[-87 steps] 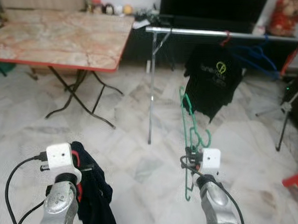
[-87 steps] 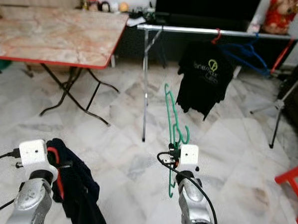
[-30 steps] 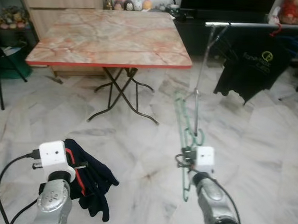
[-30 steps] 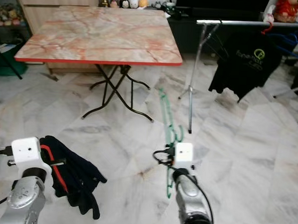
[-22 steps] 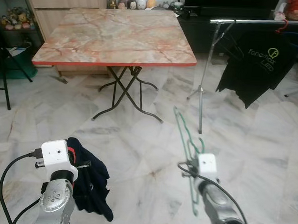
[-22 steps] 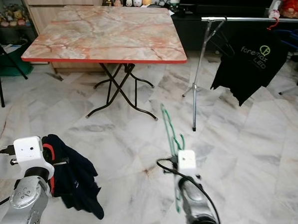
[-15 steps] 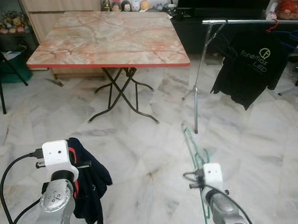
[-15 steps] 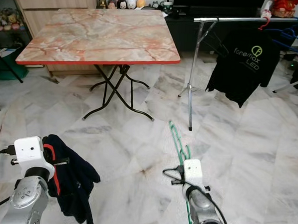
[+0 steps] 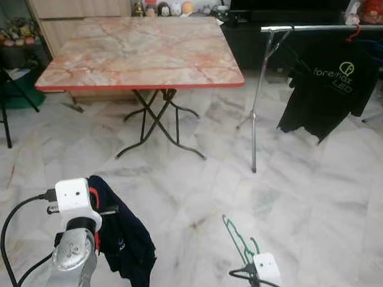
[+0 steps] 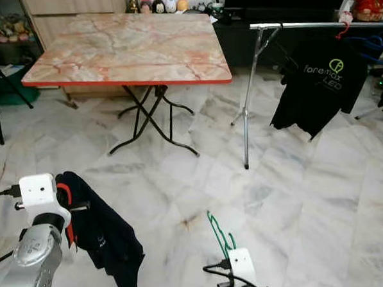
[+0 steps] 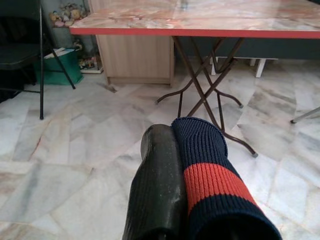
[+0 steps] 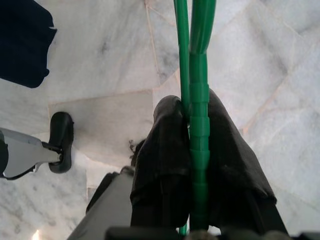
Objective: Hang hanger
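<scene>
- The pale marble tile floor [image 9: 196, 182] spreads across the room, with well-open ground between the robot and the furniture.
- The square folding table with a pinkish marble-pattern top and red edge [image 9: 145, 51] stands at about 11 o'clock, well away.
- The silver metal clothes rail on thin legs [image 9: 313, 26] runs across 1 to 2 o'clock, far off; a black T-shirt with a green logo [image 9: 329, 93] hangs from it on a red hook.
- The left gripper [image 11: 172, 165] is at 8 o'clock, low and near, pinched closed on a dark navy knitted garment with a red band [image 9: 125, 243] that drapes down from it.
- The right gripper [image 12: 192, 130] is at 5 o'clock, low in the frame, fingers clamped tight around the thin green plastic hanger [image 9: 238, 236], whose frame leans up and away toward 11 o'clock.
- The step in hand looks like carrying the garment and hanger to the table. Doing it well probably means heading toward 11 o'clock, keeping hold of the garment and hanger, and laying them on the tabletop.
</scene>
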Controlling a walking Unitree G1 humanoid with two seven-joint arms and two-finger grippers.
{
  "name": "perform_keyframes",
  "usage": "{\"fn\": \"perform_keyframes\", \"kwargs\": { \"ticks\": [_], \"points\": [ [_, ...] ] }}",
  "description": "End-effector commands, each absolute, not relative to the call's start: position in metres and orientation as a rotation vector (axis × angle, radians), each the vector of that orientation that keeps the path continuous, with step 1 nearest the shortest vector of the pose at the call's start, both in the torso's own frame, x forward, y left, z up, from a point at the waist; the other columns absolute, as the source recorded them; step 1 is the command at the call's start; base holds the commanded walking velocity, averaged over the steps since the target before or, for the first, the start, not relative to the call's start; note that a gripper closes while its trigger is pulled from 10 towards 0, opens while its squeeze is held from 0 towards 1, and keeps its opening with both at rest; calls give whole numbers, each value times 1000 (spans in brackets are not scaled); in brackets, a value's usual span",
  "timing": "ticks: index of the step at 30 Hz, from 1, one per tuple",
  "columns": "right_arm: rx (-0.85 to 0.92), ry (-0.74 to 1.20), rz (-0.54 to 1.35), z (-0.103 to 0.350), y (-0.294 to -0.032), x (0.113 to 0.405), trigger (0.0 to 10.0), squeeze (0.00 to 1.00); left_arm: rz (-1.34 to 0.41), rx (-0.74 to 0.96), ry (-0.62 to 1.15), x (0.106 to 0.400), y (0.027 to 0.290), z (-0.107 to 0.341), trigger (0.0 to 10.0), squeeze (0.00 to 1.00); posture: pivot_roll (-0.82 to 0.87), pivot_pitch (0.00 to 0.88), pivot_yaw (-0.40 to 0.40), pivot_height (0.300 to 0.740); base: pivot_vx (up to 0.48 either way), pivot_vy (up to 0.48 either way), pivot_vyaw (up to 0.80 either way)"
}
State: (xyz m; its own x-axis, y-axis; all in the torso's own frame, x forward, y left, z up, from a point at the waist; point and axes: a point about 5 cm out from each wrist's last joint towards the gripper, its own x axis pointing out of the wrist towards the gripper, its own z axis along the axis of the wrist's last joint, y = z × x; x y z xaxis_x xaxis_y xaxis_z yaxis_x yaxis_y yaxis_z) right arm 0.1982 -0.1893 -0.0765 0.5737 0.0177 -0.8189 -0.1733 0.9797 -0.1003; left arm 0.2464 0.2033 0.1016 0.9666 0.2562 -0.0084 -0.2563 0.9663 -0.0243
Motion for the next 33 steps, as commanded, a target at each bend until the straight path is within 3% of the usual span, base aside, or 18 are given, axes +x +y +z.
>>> {"fn": "perform_keyframes", "kwargs": {
  "ticks": [1,5,16,20,26,33],
  "points": [
    [-164,935,105,-74,-188,202,10000,0,260,-12,-23,247,205,109,10000,0,42,27,32,740,345,0,0],
    [-155,923,100,-73,-189,204,10000,0,248,-11,-18,249,202,109,10000,0,43,24,34,740,356,0,600],
    [-113,921,92,-73,-189,204,10000,0,249,-3,-11,249,203,109,10000,0,46,24,35,740,375,0,0],
    [-189,948,132,-76,-188,199,10000,0,252,-1,-8,249,203,108,10000,0,46,24,35,740,376,0,0],
    [-157,957,131,-78,-187,196,10000,0,255,0,-5,248,203,108,10000,0,47,24,33,740,375,0,591],
    [-146,957,104,-77,-199,195,10000,0,252,-2,-5,248,203,108,10000,0,42,24,32,740,374,0,0]
  ]
}}
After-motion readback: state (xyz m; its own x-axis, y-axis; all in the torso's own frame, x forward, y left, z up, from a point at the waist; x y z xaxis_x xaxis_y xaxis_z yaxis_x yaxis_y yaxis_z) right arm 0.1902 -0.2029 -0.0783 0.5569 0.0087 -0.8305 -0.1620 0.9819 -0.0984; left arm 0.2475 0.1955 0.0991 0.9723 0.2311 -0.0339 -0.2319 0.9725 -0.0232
